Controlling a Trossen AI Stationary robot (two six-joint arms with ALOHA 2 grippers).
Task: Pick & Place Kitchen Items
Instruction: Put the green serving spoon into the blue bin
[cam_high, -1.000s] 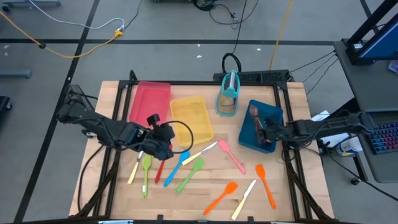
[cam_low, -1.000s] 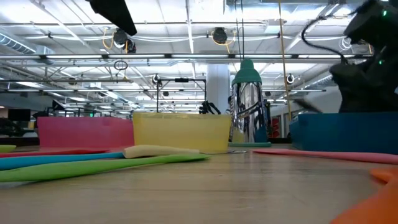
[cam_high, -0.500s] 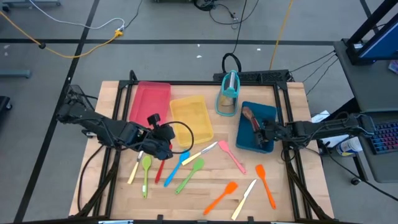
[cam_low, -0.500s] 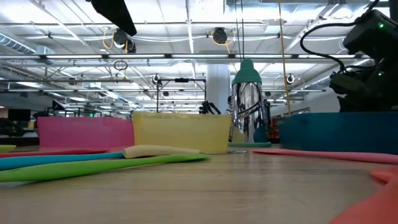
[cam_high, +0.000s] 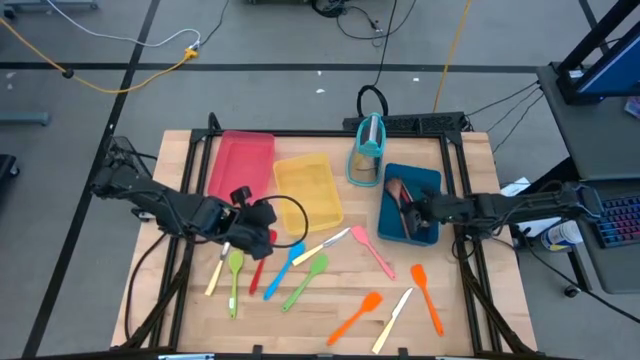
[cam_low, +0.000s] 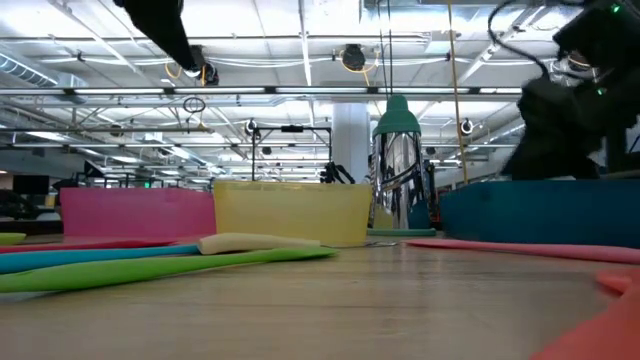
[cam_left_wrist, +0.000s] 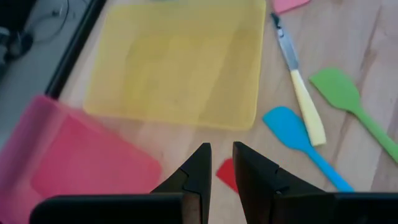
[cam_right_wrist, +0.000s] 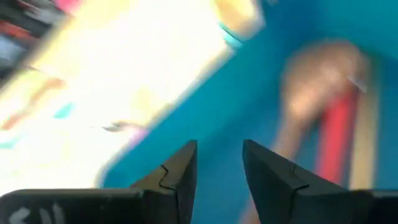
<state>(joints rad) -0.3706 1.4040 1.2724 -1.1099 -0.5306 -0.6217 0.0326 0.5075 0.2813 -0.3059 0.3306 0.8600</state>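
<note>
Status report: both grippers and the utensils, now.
Right gripper open, empty, over blue tray; brown spoon inside. Left gripper narrow gap, empty, above red spatula. Nothing blocking.

An overhead camera looks straight down, a table-height one looks level into the room, wrist cameras peer close past their fingers; all share the yellow tray (cam_high: 308, 190) (cam_low: 293, 211) (cam_left_wrist: 177, 68).

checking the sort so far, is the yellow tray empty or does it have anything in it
Empty. The high view and left wrist view show the yellow tray with a bare floor.
</note>
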